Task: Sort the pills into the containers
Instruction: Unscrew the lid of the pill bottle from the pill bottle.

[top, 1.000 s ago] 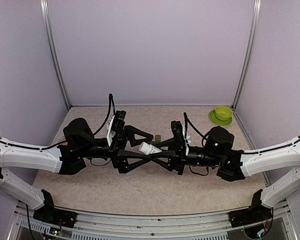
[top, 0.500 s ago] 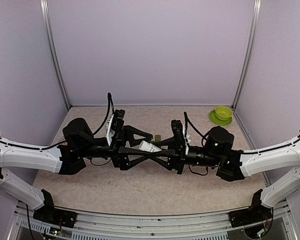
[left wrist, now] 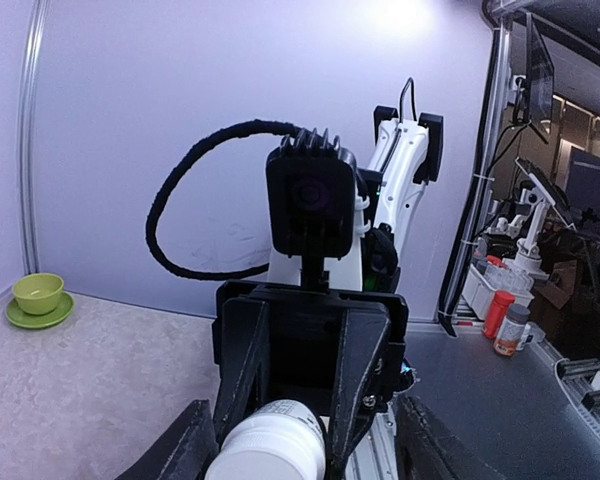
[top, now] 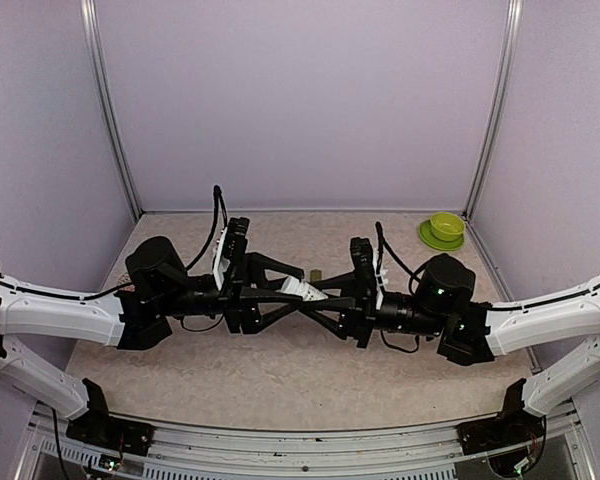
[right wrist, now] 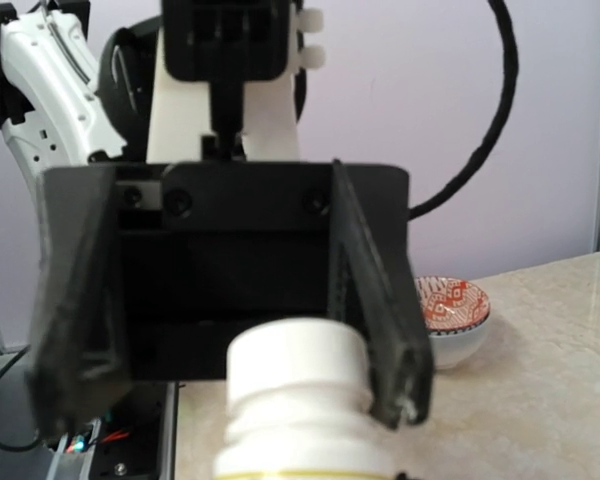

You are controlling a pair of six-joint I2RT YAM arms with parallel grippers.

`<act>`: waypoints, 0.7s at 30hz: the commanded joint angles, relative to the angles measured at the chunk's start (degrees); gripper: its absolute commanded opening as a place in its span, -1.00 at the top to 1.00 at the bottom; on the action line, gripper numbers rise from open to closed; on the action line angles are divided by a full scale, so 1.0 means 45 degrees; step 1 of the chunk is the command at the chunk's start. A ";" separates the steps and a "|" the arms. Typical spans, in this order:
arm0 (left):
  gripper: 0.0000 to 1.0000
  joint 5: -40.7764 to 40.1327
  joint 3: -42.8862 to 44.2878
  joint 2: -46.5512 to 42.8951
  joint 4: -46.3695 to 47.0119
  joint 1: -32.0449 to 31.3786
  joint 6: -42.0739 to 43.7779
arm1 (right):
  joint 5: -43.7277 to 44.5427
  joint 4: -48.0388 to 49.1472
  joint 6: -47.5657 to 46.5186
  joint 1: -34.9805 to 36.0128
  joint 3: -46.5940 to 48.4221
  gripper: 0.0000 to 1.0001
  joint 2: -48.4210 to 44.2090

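Note:
A white pill bottle (top: 300,289) hangs in mid-air between my two grippers, above the middle of the table. My right gripper (top: 308,297) is shut on its body; in the left wrist view its two fingers (left wrist: 365,370) clamp the bottle (left wrist: 270,450). My left gripper (top: 306,287) is open, its fingers (right wrist: 375,300) standing either side of the bottle's white cap (right wrist: 295,365), with a wide gap on one side. The small olive container strip (top: 318,274) lies on the table just behind the grippers, partly hidden. No loose pills show.
A lime-green bowl on its saucer (top: 446,228) stands at the back right corner and shows in the left wrist view (left wrist: 38,293). A white bowl with a red pattern (right wrist: 452,315) stands on the table behind the left arm. Purple walls close in three sides.
My left gripper's jaws have narrowed around the cap end. The bottle and my right gripper have risen slightly, and the right arm has shifted a little to the right.

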 commanded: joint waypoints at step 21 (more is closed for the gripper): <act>0.49 -0.1835 0.0345 0.0331 -0.0476 0.0161 -0.2772 | 0.1245 0.0173 -0.1348 -0.0013 -0.0513 0.64 -0.0801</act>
